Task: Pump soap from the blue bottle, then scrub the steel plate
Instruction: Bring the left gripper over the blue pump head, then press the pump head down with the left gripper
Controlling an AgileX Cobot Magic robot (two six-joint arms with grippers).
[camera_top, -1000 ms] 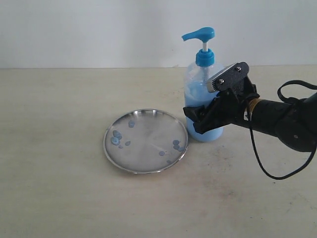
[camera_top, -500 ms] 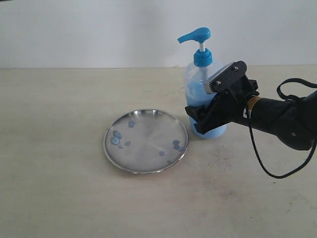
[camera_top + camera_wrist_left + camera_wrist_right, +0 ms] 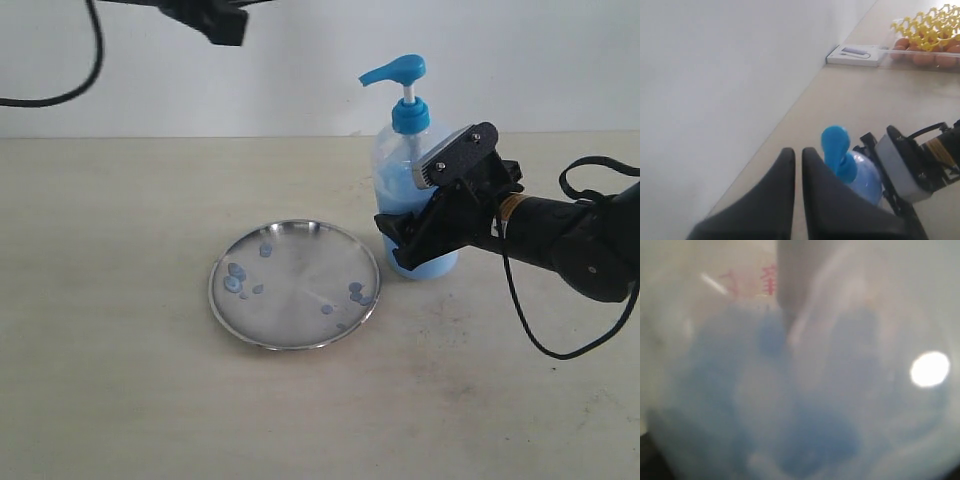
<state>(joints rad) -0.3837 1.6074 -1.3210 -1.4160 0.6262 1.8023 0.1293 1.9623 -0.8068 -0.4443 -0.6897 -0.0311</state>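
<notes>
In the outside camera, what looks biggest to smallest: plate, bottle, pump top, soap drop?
1. Plate and bottle: too close to rank, plate wider, bottle taller.
2. Pump top.
3. Soap drop.

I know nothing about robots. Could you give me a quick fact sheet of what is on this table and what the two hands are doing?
blue bottle: upright on the table, close beside the plate
pump head: up, nothing pressing on it
steel plate: flat on the table, shiny
soap: small blue drops scattered on the plate
right hand: closed around the bottle's body
left hand: shut, empty, high above the table, off the pump
</notes>
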